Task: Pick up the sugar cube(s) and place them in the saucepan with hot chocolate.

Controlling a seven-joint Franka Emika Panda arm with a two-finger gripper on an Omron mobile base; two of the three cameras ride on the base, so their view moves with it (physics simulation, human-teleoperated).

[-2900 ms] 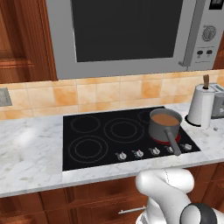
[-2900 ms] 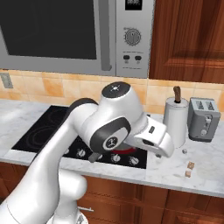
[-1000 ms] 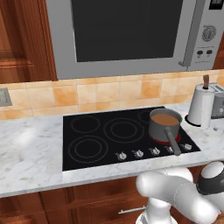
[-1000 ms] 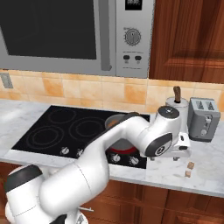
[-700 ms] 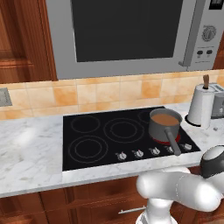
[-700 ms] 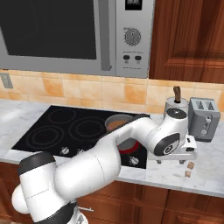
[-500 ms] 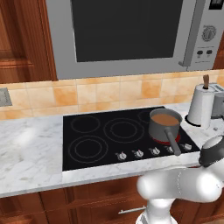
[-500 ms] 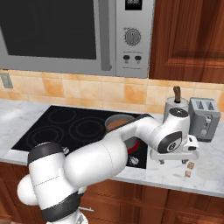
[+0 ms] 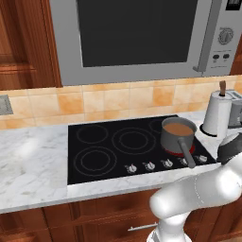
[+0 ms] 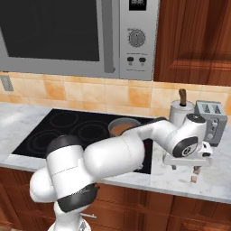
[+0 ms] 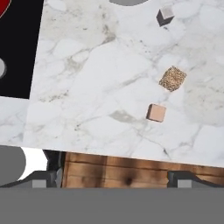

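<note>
Three small sugar cubes lie on the marble counter right of the cooktop: a pinkish one (image 11: 156,113), a speckled brown one (image 11: 173,78) and a pale grey one (image 11: 165,15) farther off. My gripper (image 11: 113,176) hovers open above the counter's front edge, with the pinkish cube nearest, ahead and toward the right fingertip (image 11: 183,177). From the right base view, the gripper (image 10: 185,168) points down just over a cube (image 10: 194,179). The saucepan with hot chocolate (image 9: 178,135) sits on the cooktop's right front burner, handle toward the front; my arm partly hides the saucepan (image 10: 122,127).
A white paper-towel roll (image 9: 217,114) and a toaster (image 10: 212,117) stand behind the cubes at the counter's back right. The black cooktop (image 9: 118,146) with front knobs lies to the left. A microwave (image 9: 142,38) hangs above. The counter edge drops to wooden cabinet fronts (image 11: 118,168).
The arm has swung right, past the saucepan, and brought the hand down over the counter by the cubes. The jaws stayed open. Nothing on the counter has moved.
</note>
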